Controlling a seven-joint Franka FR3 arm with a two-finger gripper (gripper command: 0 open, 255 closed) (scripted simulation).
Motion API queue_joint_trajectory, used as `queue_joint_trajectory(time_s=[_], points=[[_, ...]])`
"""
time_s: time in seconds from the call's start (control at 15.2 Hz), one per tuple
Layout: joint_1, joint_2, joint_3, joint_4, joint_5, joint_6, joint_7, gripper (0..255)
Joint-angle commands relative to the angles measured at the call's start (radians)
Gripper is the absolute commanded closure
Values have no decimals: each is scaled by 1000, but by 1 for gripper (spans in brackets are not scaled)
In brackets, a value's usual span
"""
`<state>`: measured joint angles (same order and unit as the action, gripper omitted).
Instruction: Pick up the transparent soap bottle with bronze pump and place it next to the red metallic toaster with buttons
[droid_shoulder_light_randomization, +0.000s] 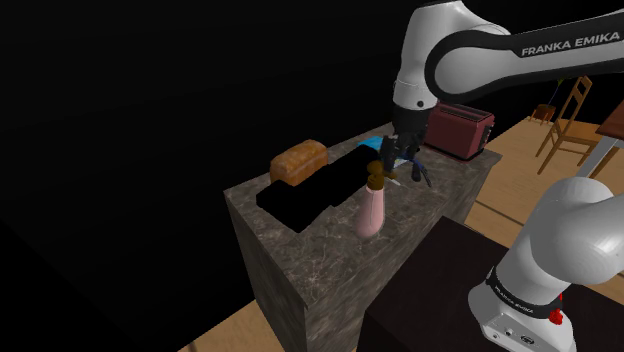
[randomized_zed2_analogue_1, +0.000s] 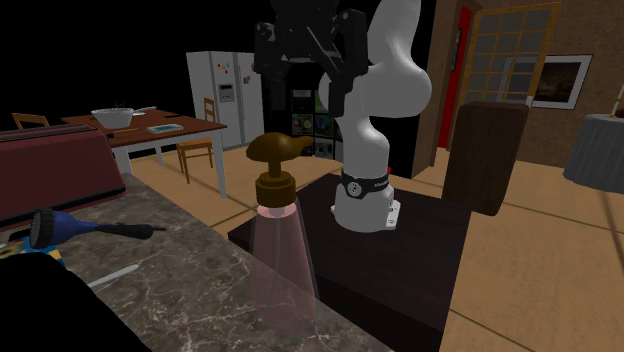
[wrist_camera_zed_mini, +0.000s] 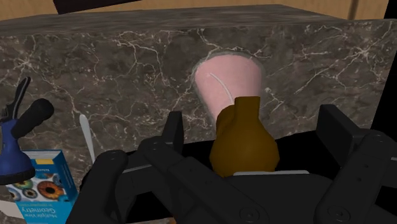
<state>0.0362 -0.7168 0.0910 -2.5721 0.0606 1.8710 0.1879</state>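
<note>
The soap bottle (droid_shoulder_light_randomization: 370, 208) stands upright on the dark marble counter (droid_shoulder_light_randomization: 300, 255), with a clear pinkish body and a bronze pump (droid_shoulder_light_randomization: 377, 176). My gripper (droid_shoulder_light_randomization: 398, 162) hangs just above the pump, open. In the wrist view the pump (wrist_camera_zed_mini: 245, 141) sits between my spread fingers (wrist_camera_zed_mini: 173, 130), which do not touch it, and the pink body (wrist_camera_zed_mini: 228, 83) shows beyond. The second exterior view shows the bottle (randomized_zed2_analogue_1: 282, 255) close up with the gripper (randomized_zed2_analogue_1: 310, 65) a little above it. The red toaster (droid_shoulder_light_randomization: 460, 128) stands at the counter's far end, also seen as the toaster (randomized_zed2_analogue_1: 50, 175) behind the bottle.
A bread loaf (droid_shoulder_light_randomization: 298, 160) lies beside a black object. A blue-handled tool (randomized_zed2_analogue_1: 60, 225) and a book (wrist_camera_zed_mini: 38, 184) lie between bottle and toaster. The dark stand (randomized_zed2_analogue_1: 400, 250) flanks the counter. A wooden chair (droid_shoulder_light_randomization: 570, 120) stands farther off.
</note>
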Motion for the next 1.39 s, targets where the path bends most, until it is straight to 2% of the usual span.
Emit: queue_joint_trajectory(time_s=[0.0, 0.33, 0.86, 0.92, 1.32], points=[[2, 19, 5, -23, 5, 47, 4, 0], [3, 34, 9, -76, 8, 114, 4, 0], [3, 34, 9, -76, 8, 114, 4, 0], [3, 34, 9, -76, 8, 114, 4, 255], [3, 34, 9, -76, 8, 114, 4, 255]])
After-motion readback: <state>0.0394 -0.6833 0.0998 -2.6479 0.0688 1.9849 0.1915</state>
